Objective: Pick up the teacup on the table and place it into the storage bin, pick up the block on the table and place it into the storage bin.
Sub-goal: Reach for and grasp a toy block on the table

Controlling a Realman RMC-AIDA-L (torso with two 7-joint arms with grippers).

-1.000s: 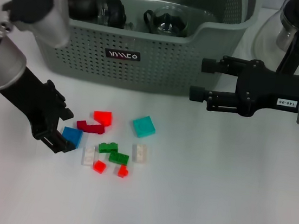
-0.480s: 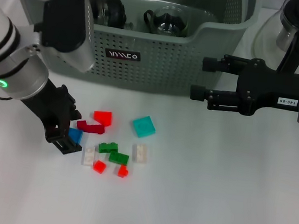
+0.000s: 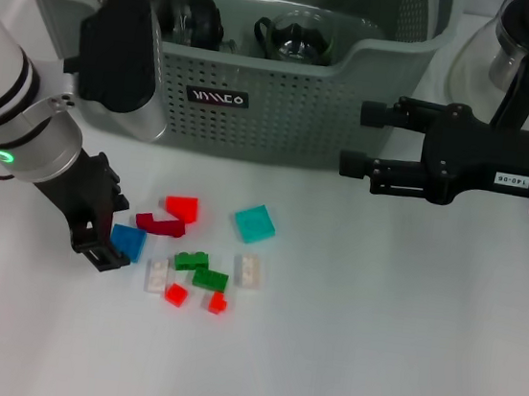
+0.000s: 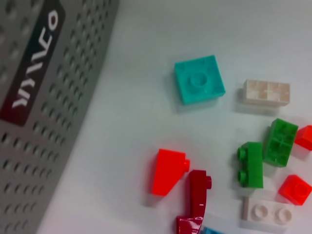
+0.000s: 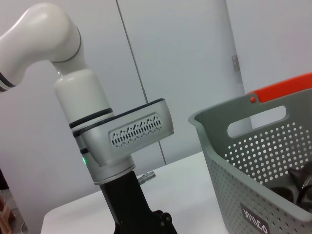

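On the white table (image 3: 400, 350), a blue block (image 3: 128, 240) lies beside the fingers of the left gripper (image 3: 107, 244), in front of the storage bin (image 3: 286, 104). The right gripper (image 3: 357, 137) is held spread and empty beside the bin; pale wall panels (image 5: 175, 58) are seen behind.

storage bin (image 3: 284, 114): grey-green plastic, matt, perforated walls; glossy black label (image 4: 30, 63).
blocks: smooth, glossy plastic; the teal block (image 4: 199, 79) shows 1 round stud, the white block (image 4: 267, 91) looks translucent.
table (image 3: 403, 331): smooth, matt white.
left arm (image 5: 78, 83): glossy white casing over a matt grey housing.
right gripper (image 3: 349, 136): matt black.
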